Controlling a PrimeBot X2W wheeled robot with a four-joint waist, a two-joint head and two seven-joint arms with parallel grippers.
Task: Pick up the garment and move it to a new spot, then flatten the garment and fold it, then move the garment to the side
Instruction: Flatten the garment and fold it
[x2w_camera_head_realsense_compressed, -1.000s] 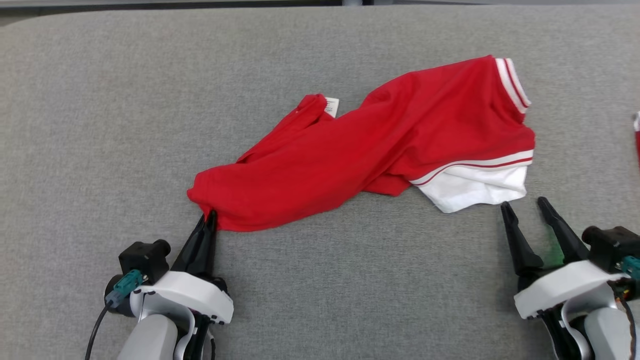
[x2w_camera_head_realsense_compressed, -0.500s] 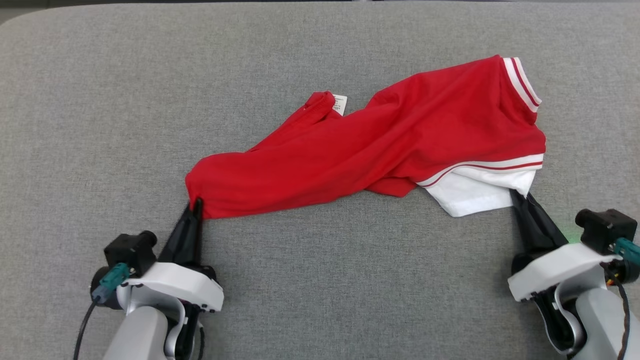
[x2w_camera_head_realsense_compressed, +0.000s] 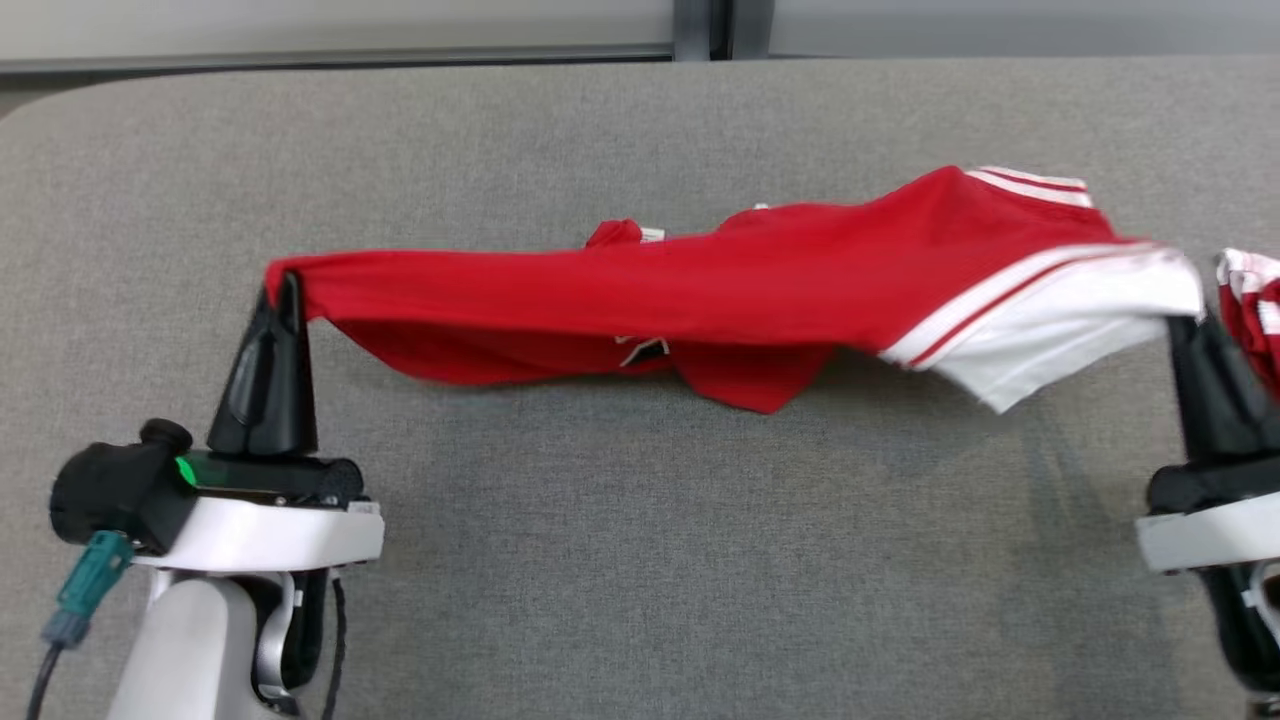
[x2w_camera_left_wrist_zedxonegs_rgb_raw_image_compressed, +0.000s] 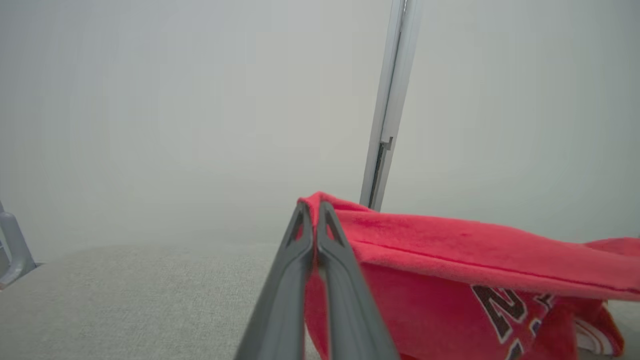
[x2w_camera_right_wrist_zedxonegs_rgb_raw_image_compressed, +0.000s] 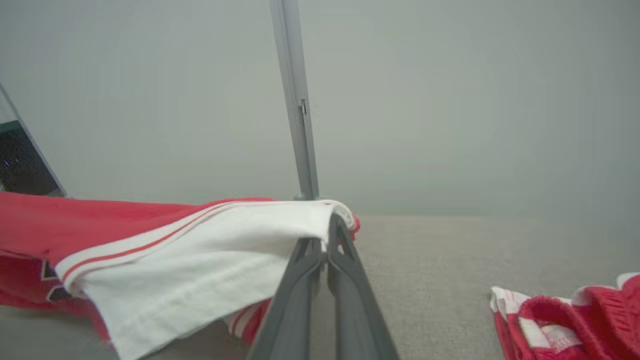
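**Holding a Red Jersey Stretched Between Two Closed Grippers**

Gripping the red knit jersey (x2w_camera_head_realsense_compressed: 700, 290), trimmed with white-and-red stripes and ending in a white panel, at both ends above the grey woven fabric tabletop (x2w_camera_head_realsense_compressed: 640, 560). Pinching its plain red end with the left gripper (x2w_camera_head_realsense_compressed: 288, 285), dark fingers pressed together and pointing up, at the left of the head view. Clamping its white panel with the right gripper (x2w_camera_head_realsense_compressed: 1188, 325), fingers likewise closed on cloth, at the right edge of that view.

Stretching the jersey into a nearly level band between the two, with the upper edge pulled taut. Letting the lower folds sag in the middle, touching the tabletop or hanging just over it; impossible to tell which.

Seeing, in the left wrist view, red cloth draped over the closed tips of the left gripper (x2w_camera_left_wrist_zedxonegs_rgb_raw_image_compressed: 311, 212), with black letters (x2w_camera_left_wrist_zedxonegs_rgb_raw_image_compressed: 500, 310) outlined in white on the hanging side. Seeing, in the right wrist view, the white panel folded over the closed tips of the right gripper (x2w_camera_right_wrist_zedxonegs_rgb_raw_image_compressed: 332, 225), with the striped band running away to the left.

Leaving a second crumpled red-and-white garment (x2w_camera_head_realsense_compressed: 1250, 300) lying on the tabletop just beside the right gripper, apart from the held jersey. Facing a pale wall (x2w_camera_left_wrist_zedxonegs_rgb_raw_image_compressed: 150, 100) and a slim grey metal upright (x2w_camera_right_wrist_zedxonegs_rgb_raw_image_compressed: 297, 100) beyond the table's far edge.
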